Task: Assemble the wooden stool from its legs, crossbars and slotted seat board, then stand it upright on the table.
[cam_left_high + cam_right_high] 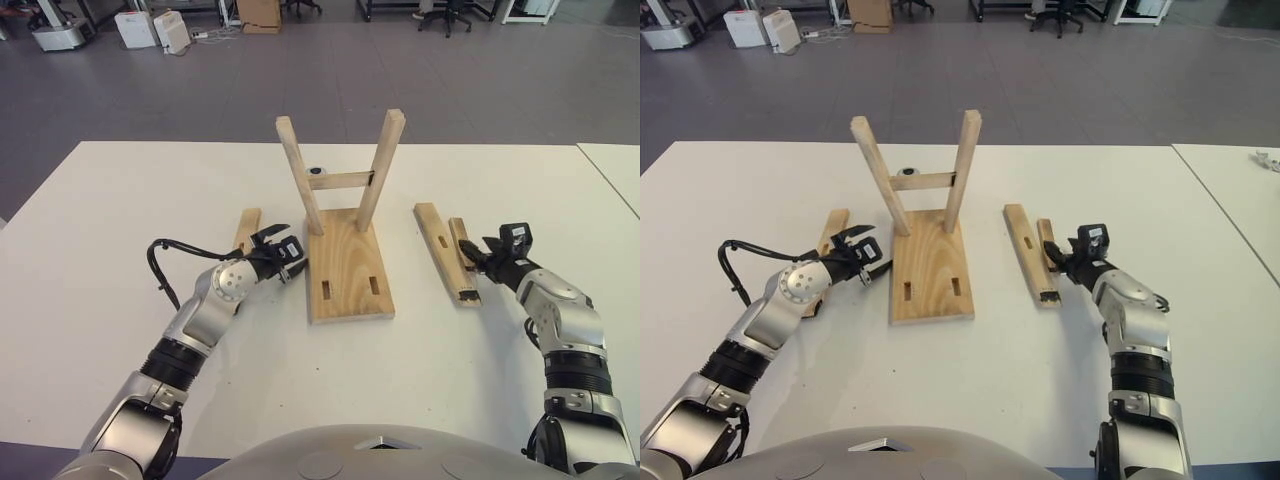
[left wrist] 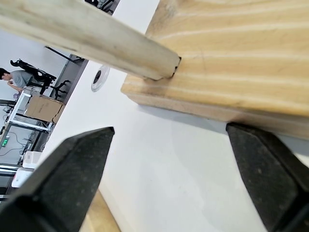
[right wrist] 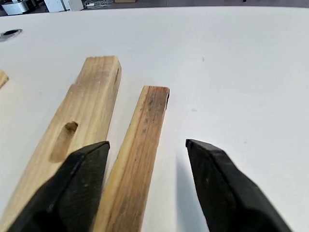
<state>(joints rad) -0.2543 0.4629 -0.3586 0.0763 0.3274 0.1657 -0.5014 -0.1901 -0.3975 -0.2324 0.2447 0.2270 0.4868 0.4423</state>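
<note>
The slotted seat board (image 1: 347, 268) lies flat on the white table (image 1: 120, 220). Two legs (image 1: 299, 175) rise tilted from its far end, joined by a crossbar (image 1: 340, 181). My left gripper (image 1: 283, 250) is open just left of the board, its black fingers (image 2: 67, 179) spread beside the board's edge (image 2: 203, 104). A loose leg (image 1: 438, 251) and a thin crossbar (image 1: 462, 254) lie side by side right of the board. My right gripper (image 1: 476, 256) is open, its fingers (image 3: 222, 188) straddling the thin crossbar (image 3: 135, 159). Another loose leg (image 1: 246, 230) lies behind my left gripper.
A small dark round disc (image 1: 318, 170) rests on the table behind the standing legs. A second white table (image 1: 615, 170) adjoins at the far right. Bare tabletop stretches along the front and far left.
</note>
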